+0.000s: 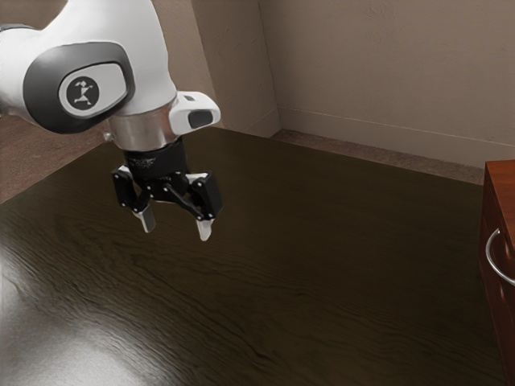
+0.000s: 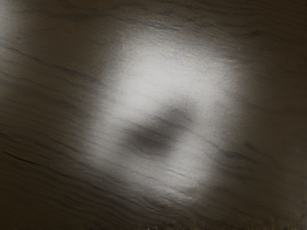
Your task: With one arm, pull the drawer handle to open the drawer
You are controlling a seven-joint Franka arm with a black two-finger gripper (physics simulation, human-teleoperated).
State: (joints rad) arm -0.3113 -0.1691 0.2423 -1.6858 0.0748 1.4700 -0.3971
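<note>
A reddish-brown wooden drawer cabinet point(image 1: 500, 265) stands at the exterior view's right edge, partly cut off. On its front a curved silver handle point(image 1: 495, 256) sticks out toward the arm. My gripper point(image 1: 176, 226) hangs above the dark table at the exterior view's upper left, far from the cabinet. Its two fingers point(image 1: 205, 230) point down, stand apart and hold nothing. The wrist view looks down on the dark wood table top point(image 2: 72, 143) with a bright glare patch and a soft shadow point(image 2: 153, 136) under my hand.
The dark wooden table point(image 1: 306, 273) stretches wide between my gripper and the cabinet. Beige walls point(image 1: 386, 64) with a baseboard rise behind the table's far edge.
</note>
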